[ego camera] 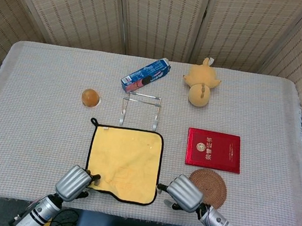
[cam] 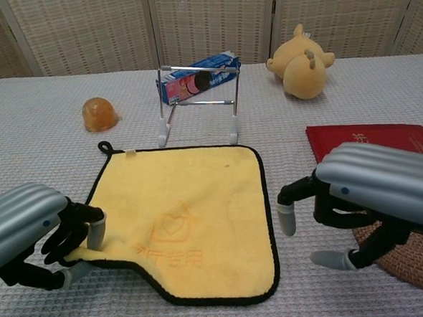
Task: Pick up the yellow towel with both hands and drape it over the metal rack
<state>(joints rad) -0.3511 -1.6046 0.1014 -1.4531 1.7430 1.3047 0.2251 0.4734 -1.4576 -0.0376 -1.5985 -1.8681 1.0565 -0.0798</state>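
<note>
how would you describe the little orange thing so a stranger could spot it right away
On the grey woven tablecloth, look left of the bent-wire metal rack and beyond the yellow towel's far-left corner. There sits a small amber-orange dome, standing alone. It is the only rounded, glossy, translucent-looking item; the nearby things are flat or boxy.

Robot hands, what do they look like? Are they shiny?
Yes. Both the left hand and right hand have ribbed, shiny silver backs, black fingers and pale grey fingertips. The arms behind them are silver tubes, and the right one shows a small green light.
</note>
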